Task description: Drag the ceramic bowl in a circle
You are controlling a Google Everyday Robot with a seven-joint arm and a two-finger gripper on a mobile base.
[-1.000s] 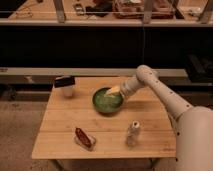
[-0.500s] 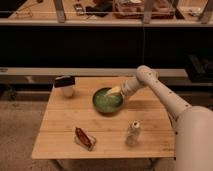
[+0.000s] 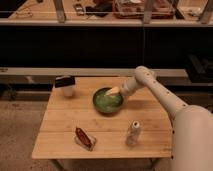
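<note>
The ceramic bowl (image 3: 107, 101) is round, shallow and glossy green with a darker rim. It sits near the middle of the wooden table (image 3: 60, 135), toward the back. My gripper (image 3: 113, 92) reaches in from the right on a white arm and rests at the bowl's far right rim, over its inside.
A small white cup with a dark top (image 3: 65, 85) stands at the back left of the table. A red-brown packet (image 3: 84, 138) lies at the front left. A pale bottle (image 3: 133, 132) stands at the front right. Dark shelving runs behind the table.
</note>
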